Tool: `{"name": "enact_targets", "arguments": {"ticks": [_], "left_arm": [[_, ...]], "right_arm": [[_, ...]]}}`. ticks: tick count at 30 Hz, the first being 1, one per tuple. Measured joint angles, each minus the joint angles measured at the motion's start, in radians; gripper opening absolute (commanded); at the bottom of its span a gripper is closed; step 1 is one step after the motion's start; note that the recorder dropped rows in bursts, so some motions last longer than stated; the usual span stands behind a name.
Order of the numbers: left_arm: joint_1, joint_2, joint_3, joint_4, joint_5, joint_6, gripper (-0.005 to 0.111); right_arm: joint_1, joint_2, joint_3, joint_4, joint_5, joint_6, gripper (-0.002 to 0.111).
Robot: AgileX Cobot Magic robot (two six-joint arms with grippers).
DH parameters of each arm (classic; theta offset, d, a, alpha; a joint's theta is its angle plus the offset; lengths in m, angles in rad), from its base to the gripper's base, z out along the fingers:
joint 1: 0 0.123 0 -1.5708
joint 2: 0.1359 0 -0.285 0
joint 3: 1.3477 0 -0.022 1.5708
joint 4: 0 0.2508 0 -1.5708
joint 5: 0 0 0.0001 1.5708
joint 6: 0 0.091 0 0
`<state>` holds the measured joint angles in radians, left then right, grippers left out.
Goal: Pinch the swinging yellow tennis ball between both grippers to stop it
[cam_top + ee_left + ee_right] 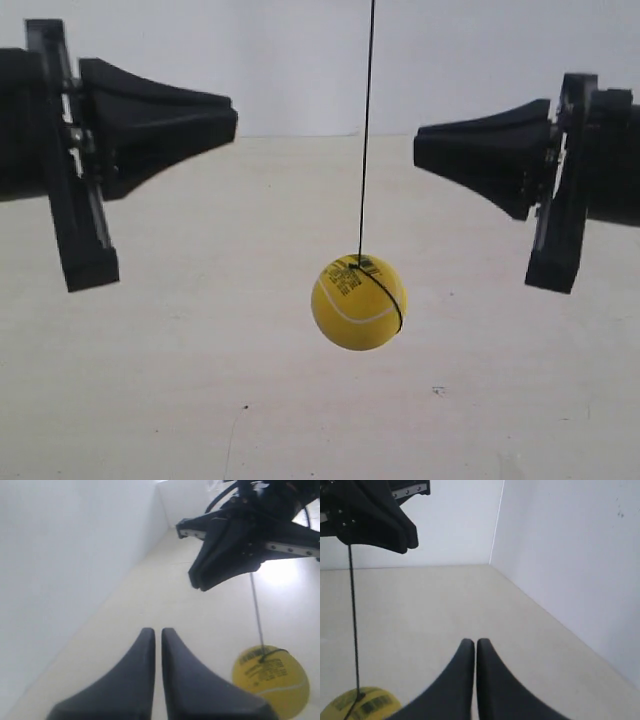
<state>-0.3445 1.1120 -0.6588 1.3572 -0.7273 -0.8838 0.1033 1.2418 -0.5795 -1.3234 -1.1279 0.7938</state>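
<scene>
The yellow tennis ball point(358, 302) hangs on a thin dark string point(366, 130) above the pale floor. It sits between the two black cone-tipped grippers and lower than their tips, touching neither. The gripper at the exterior view's left point(232, 120) and the one at its right point(418, 150) point at each other across a wide gap. My left gripper point(158, 631) is shut on nothing, with the ball point(270, 680) off to one side. My right gripper point(472, 641) is also shut and empty, and the ball point(362, 705) shows at the frame's edge.
A white wall point(300, 60) stands behind the scene and meets the beige floor point(200, 380). A wall corner point(496, 525) shows in the right wrist view. The opposite gripper point(196, 582) hangs across from my left one.
</scene>
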Motion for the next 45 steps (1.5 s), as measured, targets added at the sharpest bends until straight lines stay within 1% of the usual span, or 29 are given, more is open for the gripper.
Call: {"name": "enact_targets", "arguments": {"ticks": [1,2,3,5,6,8,9,10,13,14,16,19,22,23,32,38,45], "left_arm": [[0.0,-0.066,0.0,-0.001,0.087,-0.029,0.005],[0.0,-0.133,0.0,-0.001,0.17,-0.054,0.005],[0.0,-0.16,0.0,-0.001,0.201,-0.062,0.005],[0.0,-0.284,0.0,-0.004,0.338,-0.105,0.005],[0.0,-0.316,0.0,-0.004,0.376,-0.119,0.005],[0.0,-0.405,0.0,-0.004,0.501,-0.156,0.005],[0.0,-0.468,0.0,-0.004,0.587,-0.17,0.005],[0.0,-0.502,0.0,-0.004,0.63,-0.172,0.005],[0.0,-0.597,0.0,-0.004,0.719,-0.176,0.005],[0.0,-0.658,0.0,-0.004,0.741,-0.178,0.005],[0.0,-0.768,0.0,-0.004,0.753,-0.189,0.005],[0.0,-0.915,0.027,-0.004,0.753,-0.195,0.005],[0.0,-1.079,0.09,-0.004,0.753,-0.21,0.005],[0.0,-1.099,0.1,-0.004,0.749,-0.219,0.005],[0.0,-1.108,0.192,-0.009,0.733,-0.266,0.005],[0.0,-1.108,0.236,-0.009,0.727,-0.293,0.005],[0.0,-1.108,0.262,-0.009,0.722,-0.293,0.005]], "right_arm": [[0.0,-0.034,-0.028,0.006,0.031,0.016,0.0],[0.0,-0.09,-0.059,0.019,0.103,0.046,0.0],[0.0,-0.122,-0.071,0.022,0.149,0.059,0.0],[0.0,-0.265,-0.116,0.037,0.347,0.125,0.0],[0.0,-0.295,-0.12,0.043,0.384,0.131,0.0],[0.0,-0.402,-0.125,0.048,0.493,0.133,0.0],[0.0,-0.476,-0.125,0.078,0.547,0.113,0.0],[0.0,-0.505,-0.125,0.102,0.563,0.096,0.0],[0.0,-0.608,-0.127,0.231,0.609,-0.003,0.0],[0.0,-0.665,-0.127,0.304,0.624,-0.063,0.0],[0.0,-0.747,-0.127,0.345,0.661,-0.097,0.0],[0.0,-0.849,-0.127,0.352,0.769,-0.077,0.0],[0.0,-0.948,-0.127,0.347,0.871,-0.042,0.0],[0.0,-0.975,-0.123,0.34,0.879,-0.033,0.0],[-0.002,-1.231,0.052,0.292,0.896,0.022,0.0],[-0.002,-1.237,0.107,0.239,0.916,0.162,0.0],[-0.002,-1.237,0.145,0.214,0.924,0.256,0.0]]}}
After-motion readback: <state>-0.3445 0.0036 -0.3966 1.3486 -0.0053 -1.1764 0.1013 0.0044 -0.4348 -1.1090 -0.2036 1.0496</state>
